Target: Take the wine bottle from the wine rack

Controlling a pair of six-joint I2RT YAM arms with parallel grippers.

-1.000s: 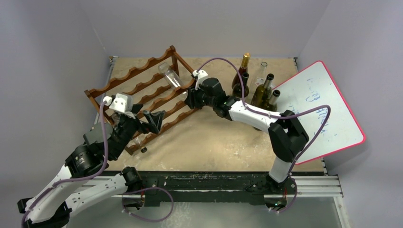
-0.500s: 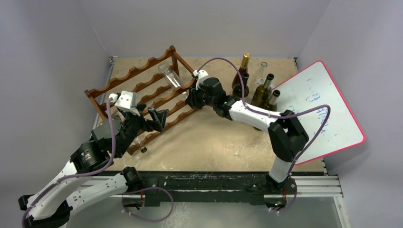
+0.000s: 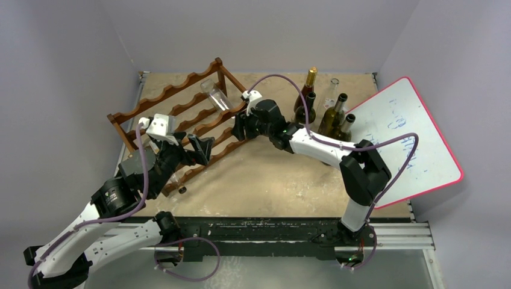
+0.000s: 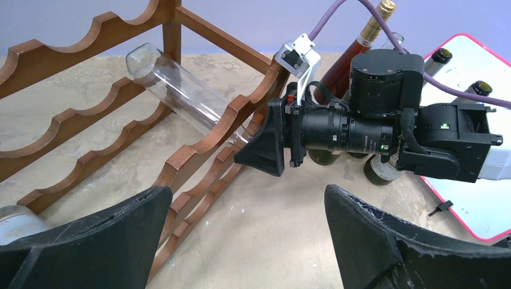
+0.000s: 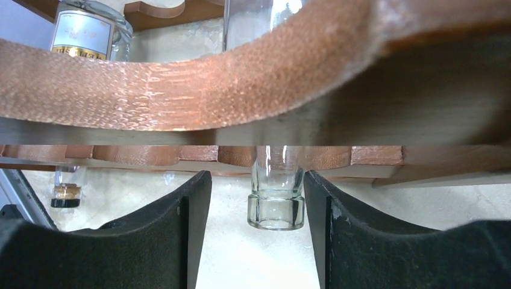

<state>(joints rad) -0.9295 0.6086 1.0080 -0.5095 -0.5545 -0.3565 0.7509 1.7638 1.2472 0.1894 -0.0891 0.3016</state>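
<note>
The dark reddish-brown wine rack (image 3: 175,111) stands at the back left of the table. A clear glass wine bottle (image 3: 215,95) lies across its top tier, neck pointing to the rack's right end. My right gripper (image 3: 237,127) is open at that end. In the right wrist view the bottle's neck (image 5: 276,201) hangs below the rail (image 5: 241,78) between the fingers, close to the right finger (image 5: 361,235). My left gripper (image 3: 202,150) is open and empty in front of the rack. The left wrist view shows the bottle (image 4: 181,99), the rack (image 4: 199,141) and the right gripper (image 4: 265,147).
Several dark bottles (image 3: 328,114) stand at the back right. A pink-edged whiteboard (image 3: 416,144) lies at the right. A second, labelled bottle (image 5: 90,30) lies lower in the rack, its capped neck (image 3: 182,190) sticking out near the left arm.
My left arm has barely moved, its open gripper still at the rack's front. My right gripper has opened wider at the rack's end.
</note>
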